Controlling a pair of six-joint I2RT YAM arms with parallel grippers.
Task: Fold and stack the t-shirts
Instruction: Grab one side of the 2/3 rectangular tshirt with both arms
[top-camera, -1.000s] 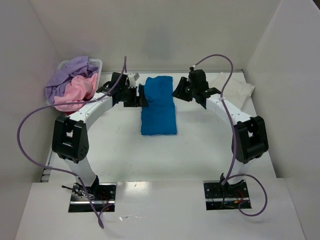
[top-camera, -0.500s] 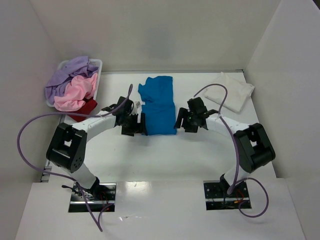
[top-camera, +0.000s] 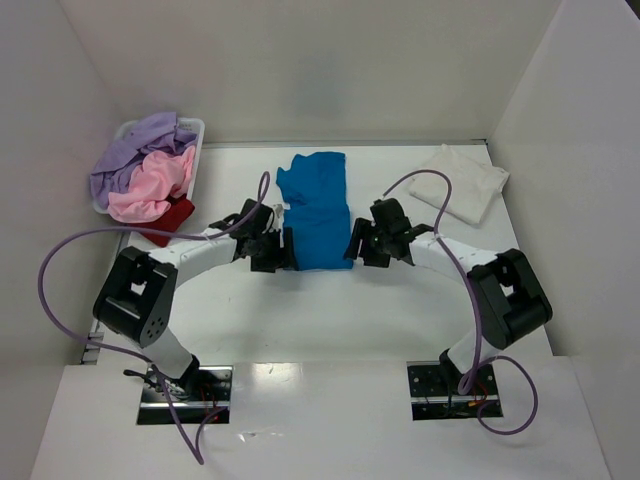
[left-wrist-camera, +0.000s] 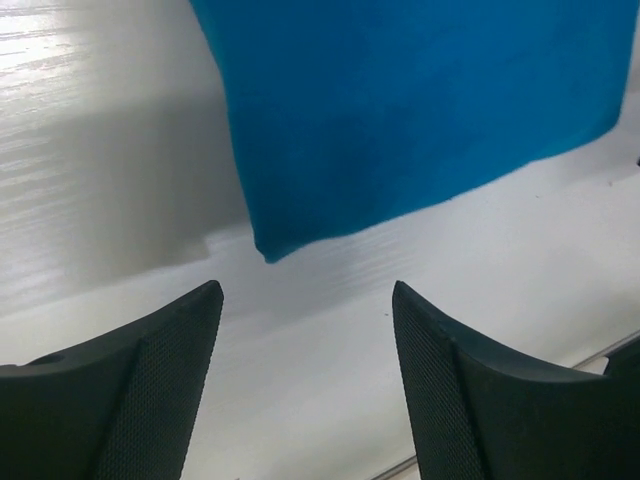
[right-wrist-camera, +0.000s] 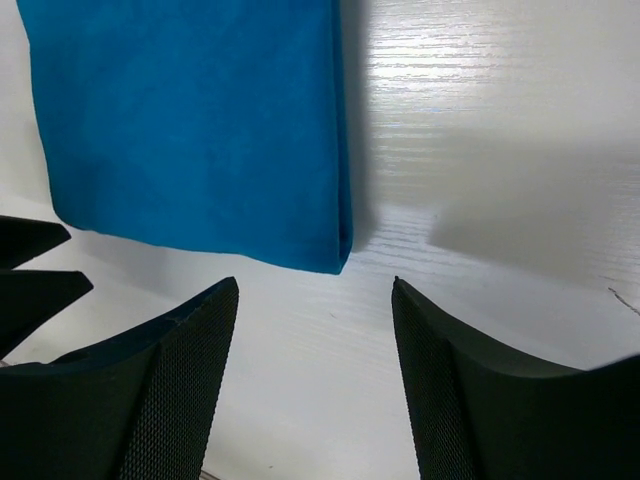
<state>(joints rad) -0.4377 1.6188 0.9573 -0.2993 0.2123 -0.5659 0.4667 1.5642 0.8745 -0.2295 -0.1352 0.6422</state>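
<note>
**Q:** Where is the shirt being folded?

**A:** The blue t-shirt (top-camera: 315, 215) lies flat in the middle of the tabletop (top-camera: 400, 300), folded into a long strip.

**Q:** How would it handle?

**A:** It is probably light, limp and easily rumpled. The two near corners look best to pinch.

**Q:** And the jaws?

**A:** The left gripper (left-wrist-camera: 307, 300) and right gripper (right-wrist-camera: 315, 290) each sit at a near corner, jaws wide, holding nothing.

**Q:** How many shirts are there?

**A:** Five. Besides the blue one, a folded white t-shirt (top-camera: 462, 183) lies far right. A lavender shirt (top-camera: 135, 150), pink shirt (top-camera: 155, 185) and dark red shirt (top-camera: 172, 218) are heaped at one basket (top-camera: 197, 127), far left.
</note>
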